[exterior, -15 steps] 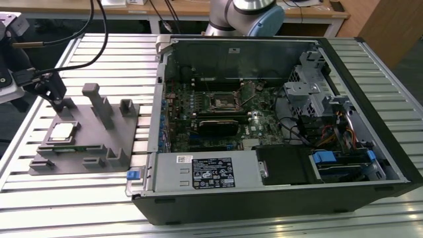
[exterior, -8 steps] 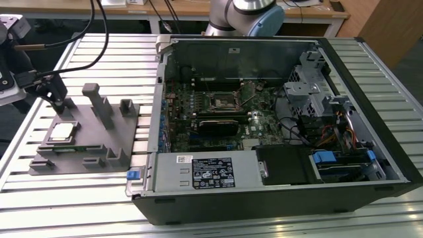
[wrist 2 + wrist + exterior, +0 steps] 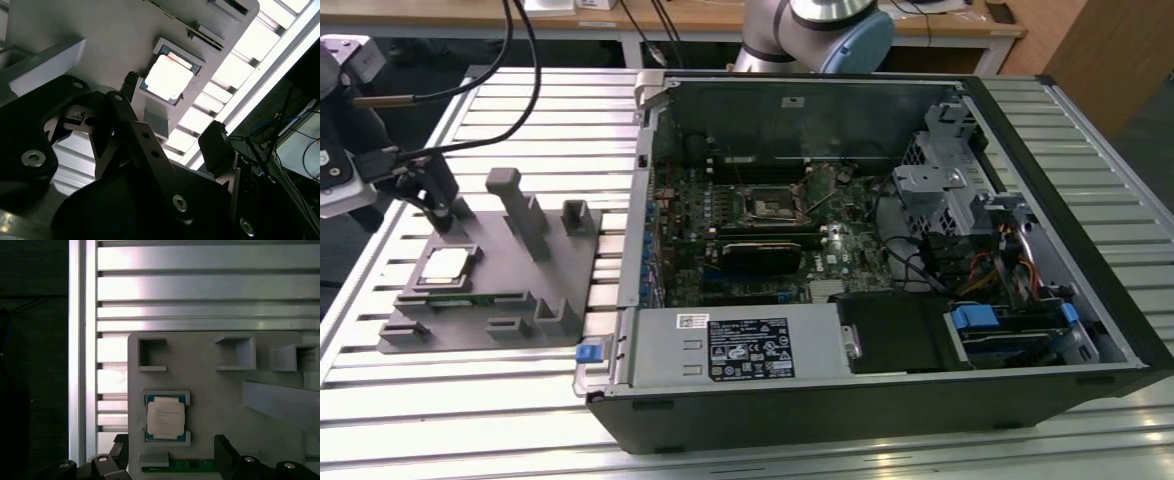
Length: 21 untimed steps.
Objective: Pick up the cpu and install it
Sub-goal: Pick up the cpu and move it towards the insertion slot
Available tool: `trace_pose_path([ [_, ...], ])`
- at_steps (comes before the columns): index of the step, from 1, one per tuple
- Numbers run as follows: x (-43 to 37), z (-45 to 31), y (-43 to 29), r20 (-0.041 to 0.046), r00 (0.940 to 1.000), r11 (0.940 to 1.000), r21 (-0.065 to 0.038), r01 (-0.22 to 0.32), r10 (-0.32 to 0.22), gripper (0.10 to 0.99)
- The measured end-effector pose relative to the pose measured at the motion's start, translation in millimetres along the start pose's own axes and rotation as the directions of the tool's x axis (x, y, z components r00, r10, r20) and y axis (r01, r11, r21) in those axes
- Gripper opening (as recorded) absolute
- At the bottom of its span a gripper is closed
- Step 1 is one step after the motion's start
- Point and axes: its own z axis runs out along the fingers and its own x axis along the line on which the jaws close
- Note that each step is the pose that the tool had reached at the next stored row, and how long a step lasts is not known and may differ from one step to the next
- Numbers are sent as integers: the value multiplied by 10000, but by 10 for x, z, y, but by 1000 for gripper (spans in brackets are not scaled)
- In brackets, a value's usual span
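cpu [image 3: 165,418] in grey holder [image 3: 215,390] pocket, side edges exposed, gripper [image 3: 171,444] spread empty nearby

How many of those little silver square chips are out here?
1: the cpu lies in a recess of the grey holder, beside the computer case. The case could hide others.

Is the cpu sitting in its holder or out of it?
In. The cpu lies flat in a recess of the grey fixture; the open gripper hovers near it, holding nothing.
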Motion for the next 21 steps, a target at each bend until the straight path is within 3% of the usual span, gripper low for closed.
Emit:
trace_pose_path([
  [5,-1,29,-1,2,10000,10000,2,1,-1,773],
  [21,-3,291,6,24,9999,9999,4,-158,158,773],
])
